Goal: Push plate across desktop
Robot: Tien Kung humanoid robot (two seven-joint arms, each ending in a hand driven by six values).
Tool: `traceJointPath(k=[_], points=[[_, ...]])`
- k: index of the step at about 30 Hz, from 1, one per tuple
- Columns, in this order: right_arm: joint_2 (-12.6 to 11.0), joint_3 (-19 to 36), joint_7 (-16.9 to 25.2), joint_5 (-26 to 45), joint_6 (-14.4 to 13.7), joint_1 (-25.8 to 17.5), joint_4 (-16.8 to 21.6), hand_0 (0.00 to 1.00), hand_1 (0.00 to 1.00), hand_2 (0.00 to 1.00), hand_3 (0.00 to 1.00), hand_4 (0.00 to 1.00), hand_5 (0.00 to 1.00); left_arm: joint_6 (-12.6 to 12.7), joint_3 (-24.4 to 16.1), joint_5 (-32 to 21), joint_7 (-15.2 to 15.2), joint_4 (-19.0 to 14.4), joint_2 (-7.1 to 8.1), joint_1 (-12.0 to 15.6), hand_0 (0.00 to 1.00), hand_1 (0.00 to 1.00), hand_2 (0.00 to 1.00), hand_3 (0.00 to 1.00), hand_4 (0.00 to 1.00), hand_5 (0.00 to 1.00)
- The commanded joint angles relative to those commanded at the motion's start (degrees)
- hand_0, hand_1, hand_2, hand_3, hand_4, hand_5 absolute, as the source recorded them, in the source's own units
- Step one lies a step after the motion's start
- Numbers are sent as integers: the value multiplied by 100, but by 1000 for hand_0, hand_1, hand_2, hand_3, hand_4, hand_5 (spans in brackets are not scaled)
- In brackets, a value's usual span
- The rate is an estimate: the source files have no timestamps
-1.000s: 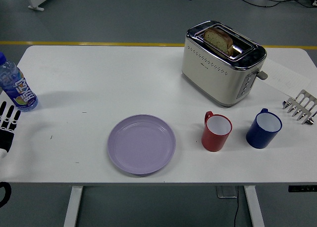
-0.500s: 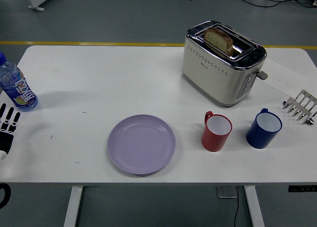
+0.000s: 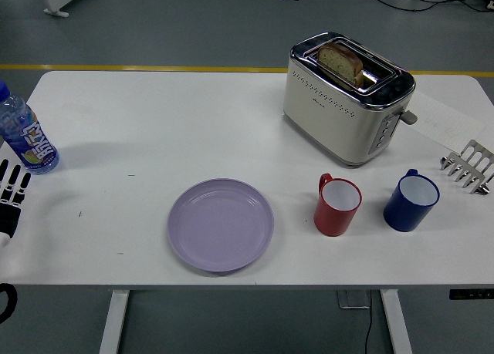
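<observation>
Head view: the lilac plate (image 3: 221, 224) lies flat on the white table (image 3: 154, 123), near the front edge and a little left of centre, with nothing on it. The left hand (image 3: 11, 196) shows at the picture's left edge, just below a water bottle (image 3: 23, 134), its fingers stretched out straight and holding nothing; it is well apart from the plate. The right hand is out of sight. Right of the plate stand a red mug (image 3: 337, 205) and a blue mug (image 3: 411, 200), with a toaster (image 3: 345, 98) holding bread behind them and a metal rack (image 3: 468, 166) at the far right.

Whether the plate has already been slid here or waits to be slid, this scene fits both. Any push would go best with flat fingers low against the rim, moving slowly so the plate slides without tipping, and steering clear of the red mug.

The bottle's label and the toaster's small badge are too blurred to read
</observation>
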Motion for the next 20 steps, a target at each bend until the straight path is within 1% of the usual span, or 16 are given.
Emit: traceJointPath(k=[11, 12, 20], points=[[0, 2, 16, -6, -1, 37, -7, 603, 609, 683, 646, 209, 494, 5, -41, -57, -24, 12, -6, -21, 521, 608, 615, 598, 522, 998], [0, 3, 17, -6, -1, 39, -8, 602, 609, 682, 646, 210, 494, 6, -41, -59, -26, 13, -8, -26, 578, 622, 622, 597, 520, 998], [0, 7, 19, -15, 1, 59, -7, 602, 609, 682, 646, 210, 494, 6, -36, -57, -26, 15, -18, -51, 578, 622, 622, 597, 520, 998]])
